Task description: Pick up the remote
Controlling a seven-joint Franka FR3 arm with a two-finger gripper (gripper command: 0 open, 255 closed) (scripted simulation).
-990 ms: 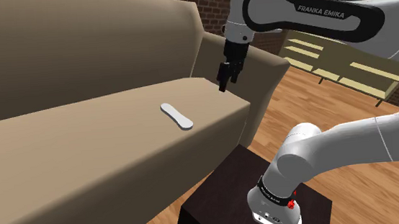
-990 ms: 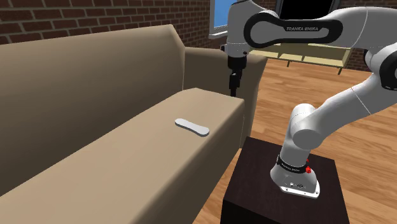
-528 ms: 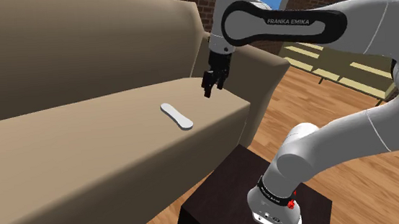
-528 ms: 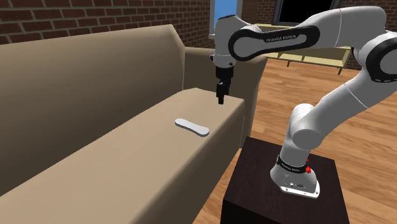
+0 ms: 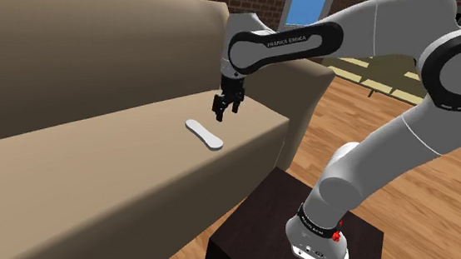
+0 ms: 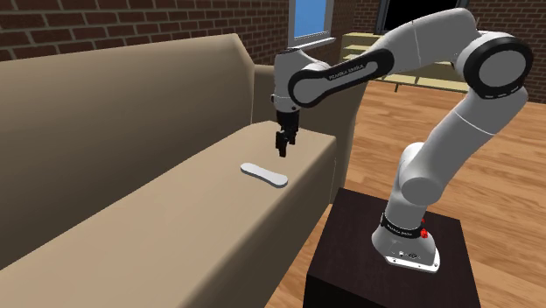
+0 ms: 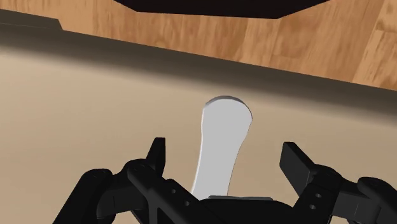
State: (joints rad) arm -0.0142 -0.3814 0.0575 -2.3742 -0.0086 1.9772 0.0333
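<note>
The remote (image 5: 203, 134) is a flat, light grey, elongated slab lying on the tan sofa seat (image 5: 98, 167). In the second exterior view the remote (image 6: 264, 174) lies a little below and to the left of the black gripper (image 6: 282, 150). My gripper (image 5: 222, 113) hangs just above the seat, beside the remote's far end and not touching it. In the wrist view the remote (image 7: 219, 143) runs lengthwise between the two fingers, which stand wide apart; the gripper (image 7: 226, 159) is open with nothing clasped.
The sofa's armrest (image 5: 296, 82) rises just behind the arm, and the backrest (image 5: 74, 60) runs along the shoulder view's left. A dark box stand (image 5: 260, 222) sits on the wooden floor (image 6: 490, 219). A pale slatted shelf (image 5: 400, 75) stands farther back before a brick wall.
The arm has swung from over the armrest toward the shoulder view's left and lowered, bringing the gripper close to the remote. The remote has not moved.
</note>
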